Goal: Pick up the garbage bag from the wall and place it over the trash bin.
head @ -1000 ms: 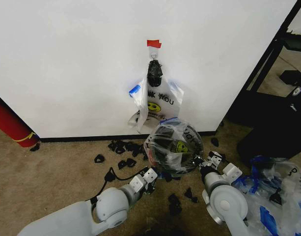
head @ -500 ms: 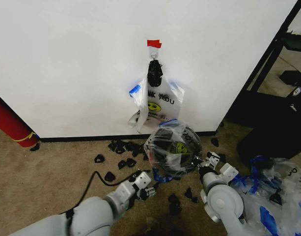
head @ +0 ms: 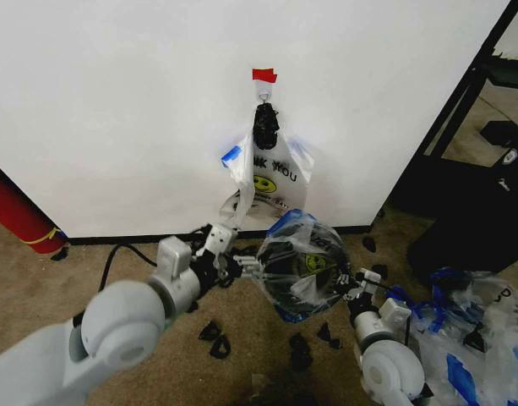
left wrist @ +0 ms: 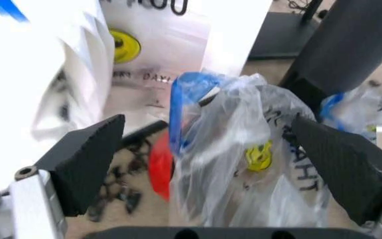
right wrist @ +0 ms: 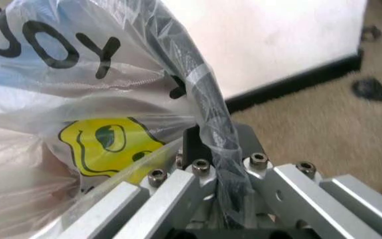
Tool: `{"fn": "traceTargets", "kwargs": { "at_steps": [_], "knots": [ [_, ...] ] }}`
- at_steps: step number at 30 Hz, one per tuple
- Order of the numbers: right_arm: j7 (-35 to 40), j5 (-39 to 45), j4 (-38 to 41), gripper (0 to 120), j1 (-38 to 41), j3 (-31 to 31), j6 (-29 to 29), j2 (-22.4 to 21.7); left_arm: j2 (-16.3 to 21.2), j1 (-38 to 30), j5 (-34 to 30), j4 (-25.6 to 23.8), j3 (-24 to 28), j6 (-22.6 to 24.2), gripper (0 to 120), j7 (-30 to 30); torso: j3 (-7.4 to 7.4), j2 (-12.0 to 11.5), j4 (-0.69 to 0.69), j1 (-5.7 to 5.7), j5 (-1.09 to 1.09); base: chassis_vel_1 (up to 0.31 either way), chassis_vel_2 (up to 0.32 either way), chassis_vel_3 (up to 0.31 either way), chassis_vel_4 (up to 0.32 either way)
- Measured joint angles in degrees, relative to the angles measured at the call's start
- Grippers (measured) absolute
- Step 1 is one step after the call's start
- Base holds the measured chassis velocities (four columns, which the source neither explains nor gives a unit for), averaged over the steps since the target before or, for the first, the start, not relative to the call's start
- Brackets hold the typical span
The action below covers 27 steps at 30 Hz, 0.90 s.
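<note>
One garbage bag, white with a smiley face, hangs from a metal hook under red tape on the wall. A second garbage bag is draped over the tilted trash bin, whose red side shows beneath the plastic. My right gripper is shut on the bin's black rim with the plastic pinched over it. My left gripper is open at the bin's left side. In the left wrist view its fingertips stand wide apart with the bagged bin ahead of them.
Black scraps litter the carpet in front of the baseboard. A long red cylinder leans at the far left. A heap of plastic bags lies at the right, beside a black stand.
My left arm has swung up from the low front, and its gripper has come to the bin's left side. The bagged bin has shifted slightly down and right. The right arm has dropped lower in view.
</note>
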Motion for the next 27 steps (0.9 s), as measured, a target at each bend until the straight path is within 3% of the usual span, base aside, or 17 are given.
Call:
{"fn": "traceTargets", "kwargs": {
  "at_steps": [4,5,11,19,27],
  "knots": [
    [-2.96,-1.59,-0.49,0,-0.84,0.00,2.80,-0.55,-3.59,-5.78,-9.65,6.80,1.38,0.61,98,-1.79,0.00,0.00,-0.02,0.00,0.01,0.000,0.000,0.000,0.000],
    [-2.96,-1.59,-0.49,0,-0.84,0.00,2.80,-0.55,-3.59,-5.78,-9.65,6.80,1.38,0.61,98,-1.79,0.00,0.00,-0.02,0.00,0.01,0.000,0.000,0.000,0.000],
    [-2.81,-1.36,1.40,0,-1.77,-0.25,2.74,-0.86,-8.25,-13.37,-20.46,19.90,2.96,1.27,86,-1.65,0.00,0.00,-0.02,0.01,0.01,0.000,0.000,0.000,0.000],
    [-2.02,-0.54,2.70,0,-2.34,-0.03,1.79,-1.26,-10.50,-13.79,-20.10,23.05,4.30,1.36,65,1.43,0.00,0.00,-0.01,0.01,0.01,0.000,0.000,0.000,0.000],
    [-1.20,-0.33,3.91,0,-2.62,-0.20,0.73,-1.29,-12.57,-13.73,-15.61,24.64,6.62,0.84,35,3.54,0.00,0.00,-0.01,0.00,0.01,0.000,0.000,0.000,0.000]
  ]
}}
